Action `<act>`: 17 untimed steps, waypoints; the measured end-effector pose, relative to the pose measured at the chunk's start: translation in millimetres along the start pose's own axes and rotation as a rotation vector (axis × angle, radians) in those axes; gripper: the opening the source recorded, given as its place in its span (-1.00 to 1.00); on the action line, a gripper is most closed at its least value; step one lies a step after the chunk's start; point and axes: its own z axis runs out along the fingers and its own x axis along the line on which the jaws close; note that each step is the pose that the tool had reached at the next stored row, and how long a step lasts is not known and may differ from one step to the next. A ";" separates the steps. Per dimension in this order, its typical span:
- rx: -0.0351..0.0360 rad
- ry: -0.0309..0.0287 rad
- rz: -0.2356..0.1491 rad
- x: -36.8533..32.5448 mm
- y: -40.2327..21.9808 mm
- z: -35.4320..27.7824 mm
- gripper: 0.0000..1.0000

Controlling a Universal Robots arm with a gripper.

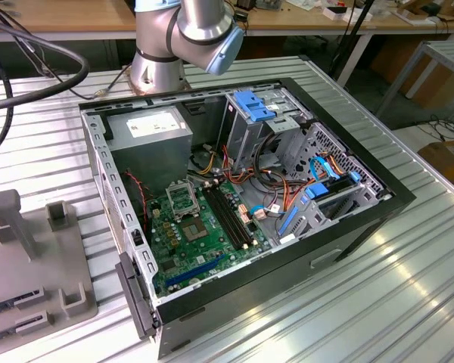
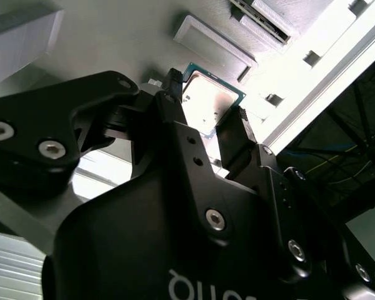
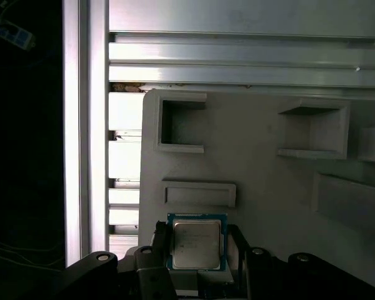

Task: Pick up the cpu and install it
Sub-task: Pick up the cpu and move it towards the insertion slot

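Black gripper clamps its two fingers on the one small, flat, square, silver-topped, green-rimmed cpu, held between them over one grey moulded tray.

Smooth silvery-metal cpu, matt grey fixture

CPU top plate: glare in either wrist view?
In the second wrist view the cpu plate is washed out by glare, almost white; in the first wrist view it is evenly lit with no hotspot, as is the grey fixture, while everything past the table rail falls to black.
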 end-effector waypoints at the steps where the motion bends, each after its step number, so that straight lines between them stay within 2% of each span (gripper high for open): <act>1: 0.0000 0.0000 0.000 0.0 0.0 0.0 -0.06; 7: -0.0003 0.0002 0.000 -0.1 0.0 -1.9 -0.06; 8: -0.0004 0.0004 0.000 -0.8 -0.1 -7.0 -0.06; 11: -0.0013 0.0003 0.000 -0.7 -0.1 -11.6 -0.06; 17: -0.0039 0.0001 0.000 -0.7 -0.2 -11.8 -0.06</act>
